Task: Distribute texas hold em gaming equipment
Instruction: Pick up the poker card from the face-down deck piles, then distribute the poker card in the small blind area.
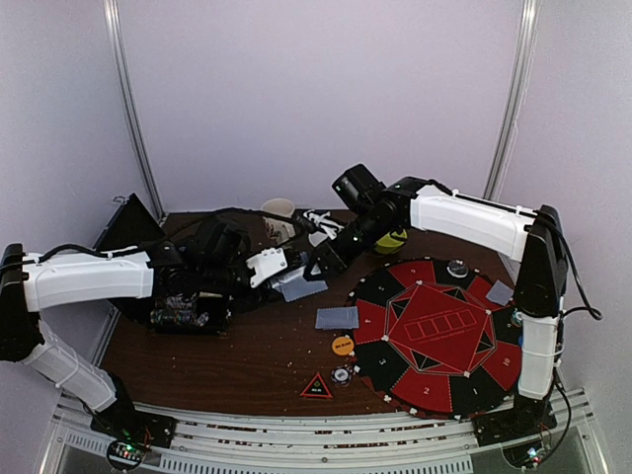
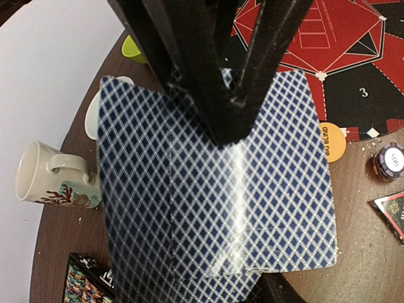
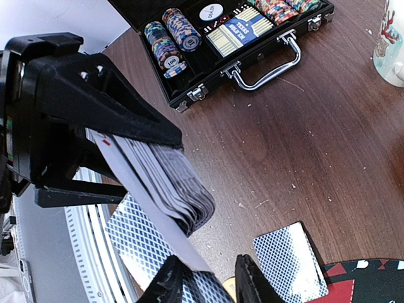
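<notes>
A round red-and-black mat (image 1: pixel 434 336) lies right, an open black chip case (image 3: pixel 252 55) left. My left pincer (image 1: pixel 294 276) is clenched on the glossy, diamond-backed playing cards (image 2: pixel 214 208) over the middle of the table (image 1: pixel 257 355). My right pincer (image 3: pixel 211 281) crowds their edge, grip impossible to tell. A loose card (image 1: pixel 338 318), orange disc (image 1: pixel 343 346) and red-edged triangular marker (image 1: pixel 316 387) lie near the mat's left rim.

Left arm (image 1: pixel 87 278) and right arm (image 1: pixel 464 219) look the same tbh: chunky white shells, black joints and bases. Thin black cables (image 1: pixel 573 272) hang off them. Fingers (image 2: pixel 208 107) are matte black, kinda rough plastic.
</notes>
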`<act>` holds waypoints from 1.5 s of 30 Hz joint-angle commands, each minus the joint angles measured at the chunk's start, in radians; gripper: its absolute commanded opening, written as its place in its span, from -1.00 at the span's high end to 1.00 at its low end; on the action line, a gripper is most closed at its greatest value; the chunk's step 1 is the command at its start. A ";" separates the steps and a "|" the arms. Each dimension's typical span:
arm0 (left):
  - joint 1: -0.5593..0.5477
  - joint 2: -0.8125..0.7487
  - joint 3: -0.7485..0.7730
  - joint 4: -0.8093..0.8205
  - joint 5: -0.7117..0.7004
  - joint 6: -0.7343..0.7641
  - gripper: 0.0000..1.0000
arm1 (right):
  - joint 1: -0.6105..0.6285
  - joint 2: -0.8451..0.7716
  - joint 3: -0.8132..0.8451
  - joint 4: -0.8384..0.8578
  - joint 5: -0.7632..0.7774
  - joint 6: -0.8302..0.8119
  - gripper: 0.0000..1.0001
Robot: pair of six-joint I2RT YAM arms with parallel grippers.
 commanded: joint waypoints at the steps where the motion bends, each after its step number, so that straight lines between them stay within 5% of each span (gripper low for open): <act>1: -0.003 -0.030 0.005 0.066 -0.010 -0.012 0.11 | -0.004 -0.055 -0.018 -0.033 0.018 0.006 0.38; 25: -0.002 -0.030 0.002 0.066 -0.019 -0.009 0.11 | -0.019 -0.093 0.001 -0.160 0.000 -0.047 0.99; 37: -0.002 -0.030 0.003 0.066 -0.023 -0.007 0.11 | -0.060 -0.171 0.080 -0.434 -0.067 -0.282 1.00; 45: -0.002 -0.042 0.003 0.065 -0.031 -0.004 0.11 | -0.301 -0.409 -0.230 -0.416 0.201 -0.315 1.00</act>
